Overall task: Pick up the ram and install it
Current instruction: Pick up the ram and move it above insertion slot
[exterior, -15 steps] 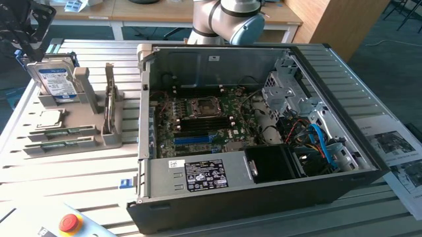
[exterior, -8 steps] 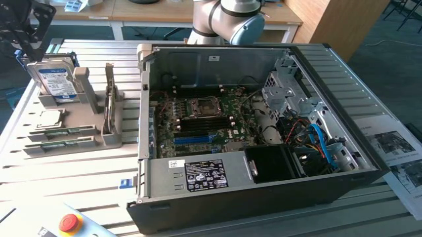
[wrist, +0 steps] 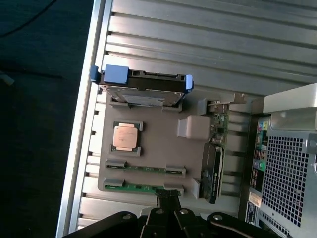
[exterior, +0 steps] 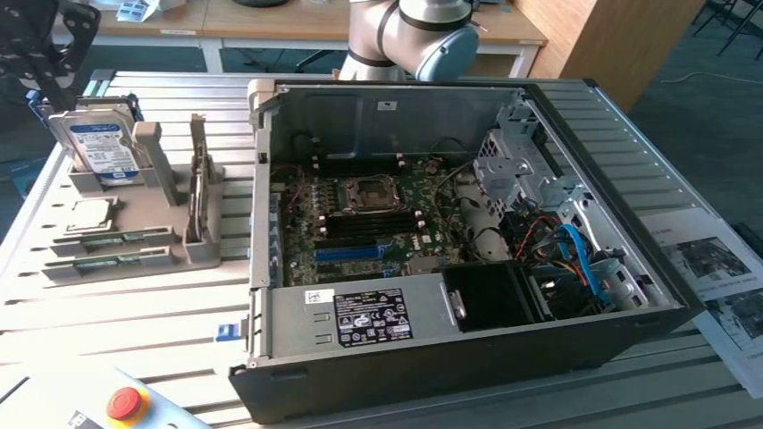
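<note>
Two rams lie side by side in a grey holder tray at the exterior view's left: one ram and a second like it. Both are thin green sticks. My gripper hangs high above the tray, clear of everything, with its fingers shut and nothing between them. In the wrist view the fingertips line up over the second ram. The open computer case shows its motherboard with a blue slot.
The tray also holds an upright hard drive, a square silver processor and an expansion card standing on edge. A red stop button sits near the front edge. Papers lie beside the case.
</note>
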Tool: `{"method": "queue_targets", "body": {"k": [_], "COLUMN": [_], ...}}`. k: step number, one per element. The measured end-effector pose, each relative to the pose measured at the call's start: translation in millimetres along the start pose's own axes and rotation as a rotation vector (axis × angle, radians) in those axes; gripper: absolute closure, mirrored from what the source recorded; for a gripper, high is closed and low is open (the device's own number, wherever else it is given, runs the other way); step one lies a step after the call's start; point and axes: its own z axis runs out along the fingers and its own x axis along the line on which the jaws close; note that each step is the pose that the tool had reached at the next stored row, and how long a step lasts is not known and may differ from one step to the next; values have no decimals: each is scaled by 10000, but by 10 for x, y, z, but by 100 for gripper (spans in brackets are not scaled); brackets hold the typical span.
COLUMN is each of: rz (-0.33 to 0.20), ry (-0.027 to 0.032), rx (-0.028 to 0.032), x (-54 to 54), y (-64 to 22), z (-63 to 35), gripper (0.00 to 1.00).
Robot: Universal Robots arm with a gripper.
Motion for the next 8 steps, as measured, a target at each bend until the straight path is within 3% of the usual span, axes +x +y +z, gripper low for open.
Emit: {"method": "queue_targets", "body": {"k": [8], "rz": [-1298], "ry": [59], "rx": [-30], "x": [0], "y": [0], "z": [0], "gripper": [90]}}
